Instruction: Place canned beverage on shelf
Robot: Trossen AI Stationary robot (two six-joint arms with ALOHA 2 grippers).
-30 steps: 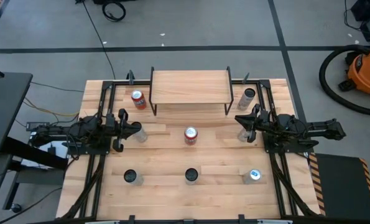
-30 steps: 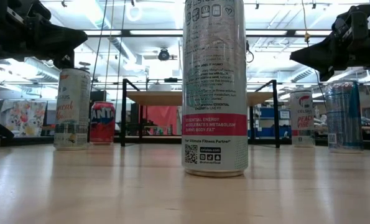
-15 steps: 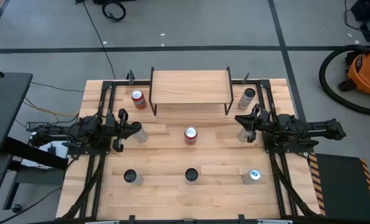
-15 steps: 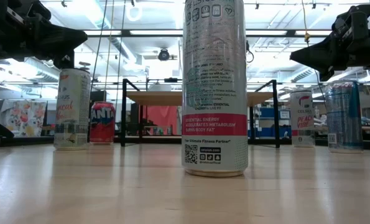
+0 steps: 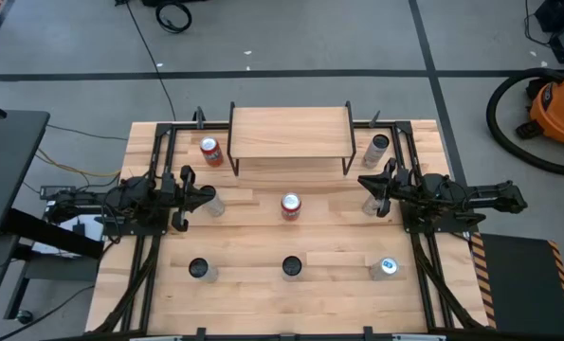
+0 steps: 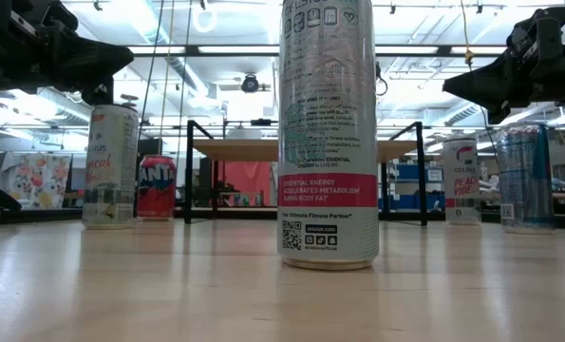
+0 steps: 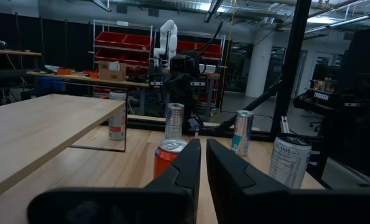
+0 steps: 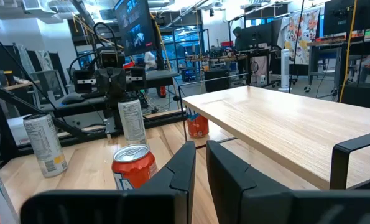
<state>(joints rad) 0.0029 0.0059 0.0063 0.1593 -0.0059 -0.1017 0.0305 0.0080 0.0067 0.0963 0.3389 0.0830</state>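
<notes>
The shelf (image 5: 289, 133), a light-wood board on black legs, stands at the table's far middle. A red-topped can (image 5: 290, 206) stands upright on its base at the table's centre, between both grippers. It also shows in the left wrist view (image 7: 171, 155) and the right wrist view (image 8: 134, 165). My left gripper (image 5: 204, 195) is shut and empty, held above the table left of that can. My right gripper (image 5: 365, 188) is shut and empty, held above the table right of it. Each points level toward the centre can.
Other cans stand upright: a red one (image 5: 210, 152) left of the shelf, a silver one (image 5: 377, 147) right of it, one by each gripper (image 5: 213, 203) (image 5: 372, 205), and three along the near row (image 5: 198, 270) (image 5: 291, 268) (image 5: 388, 267). The near middle can (image 6: 328, 133) fills the low view.
</notes>
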